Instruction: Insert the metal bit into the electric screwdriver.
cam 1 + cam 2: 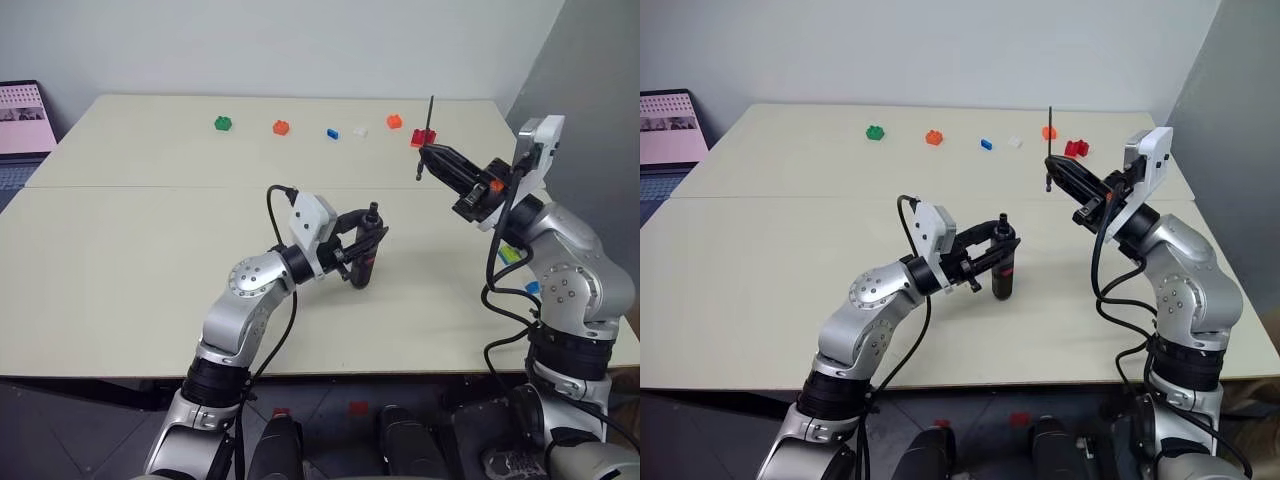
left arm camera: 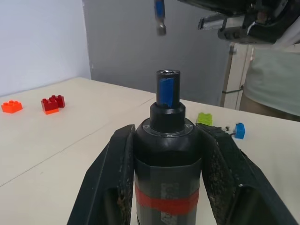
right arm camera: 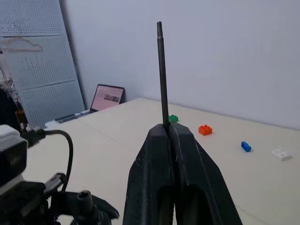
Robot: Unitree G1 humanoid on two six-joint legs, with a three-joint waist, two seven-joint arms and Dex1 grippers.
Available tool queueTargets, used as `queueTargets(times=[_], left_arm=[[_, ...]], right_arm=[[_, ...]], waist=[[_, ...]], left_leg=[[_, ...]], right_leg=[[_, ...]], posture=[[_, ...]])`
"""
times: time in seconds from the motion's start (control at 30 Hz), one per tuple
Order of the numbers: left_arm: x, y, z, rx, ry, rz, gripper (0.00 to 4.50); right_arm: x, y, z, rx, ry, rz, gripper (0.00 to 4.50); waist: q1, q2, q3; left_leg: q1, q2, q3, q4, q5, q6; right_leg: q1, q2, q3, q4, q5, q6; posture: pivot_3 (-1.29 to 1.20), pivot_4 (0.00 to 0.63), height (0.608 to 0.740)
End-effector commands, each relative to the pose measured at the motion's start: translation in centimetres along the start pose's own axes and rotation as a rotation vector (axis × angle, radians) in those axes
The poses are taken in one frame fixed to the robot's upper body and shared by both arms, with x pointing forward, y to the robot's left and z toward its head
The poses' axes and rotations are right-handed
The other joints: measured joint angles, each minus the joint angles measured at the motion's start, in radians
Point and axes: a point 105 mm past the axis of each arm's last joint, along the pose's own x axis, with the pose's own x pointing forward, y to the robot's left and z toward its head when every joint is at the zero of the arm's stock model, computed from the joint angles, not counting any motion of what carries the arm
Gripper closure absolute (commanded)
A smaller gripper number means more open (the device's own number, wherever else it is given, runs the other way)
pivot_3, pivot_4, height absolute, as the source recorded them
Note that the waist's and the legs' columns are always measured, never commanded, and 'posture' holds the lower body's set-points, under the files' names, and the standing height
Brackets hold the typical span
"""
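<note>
The left wrist view shows the screwdriver's (image 2: pixel 167 154) open socket ringed in blue, with the lower end of the bit (image 2: pixel 160 18) hanging above it and apart, a gap the head views also make plain. The left claw (image 1: pixel 362 250) is clamped on the screwdriver, upright near the table's (image 1: pixel 120 250) centre. At about two o'clock from it, raised, the right claw (image 1: pixel 428 152) pinches the bit upright between closed fingers.
</note>
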Motion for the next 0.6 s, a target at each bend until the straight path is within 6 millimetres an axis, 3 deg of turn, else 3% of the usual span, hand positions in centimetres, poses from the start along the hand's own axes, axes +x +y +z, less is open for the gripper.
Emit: queueTargets(times=[0.03, 0.4, 0.6], left_arm=[[0.4, 0.0, 0.6, 0.049, -0.032, -0.005, 2.86], [-0.1, 0.5, 0.0, 0.038, -0.021, -0.033, 2.86], [0.0, 0.7, 1.4, 0.044, -0.042, -0.107, 2.86]], right_arm=[[0.3, 1.1, 1.4, -0.031, -0.074, 0.019, 4.5], [0.5, 3.8, 0.7, 0.001, -0.072, 0.155, 4.5], [0.4, 4.7, 1.3, 0.01, -0.066, 0.214, 4.5]], waist=[[0.0, 0.0, 0.0], [0.0, 0.0, 0.0], [0.0, 0.0, 0.0]], left_leg=[[0.0, 0.0, 0.0, 0.0, 0.0, 0.0], [0.0, 0.0, 0.0, 0.0, 0.0, 0.0], [0.0, 0.0, 0.0, 0.0, 0.0, 0.0]], right_leg=[[0.0, 0.0, 0.0, 0.0, 0.0, 0.0], [0.0, 0.0, 0.0, 0.0, 0.0, 0.0], [0.0, 0.0, 0.0, 0.0, 0.0, -0.001]], posture=[[0.0, 0.15, 0.74], [0.0, 0.15, 0.74], [0.0, 0.15, 0.74]])
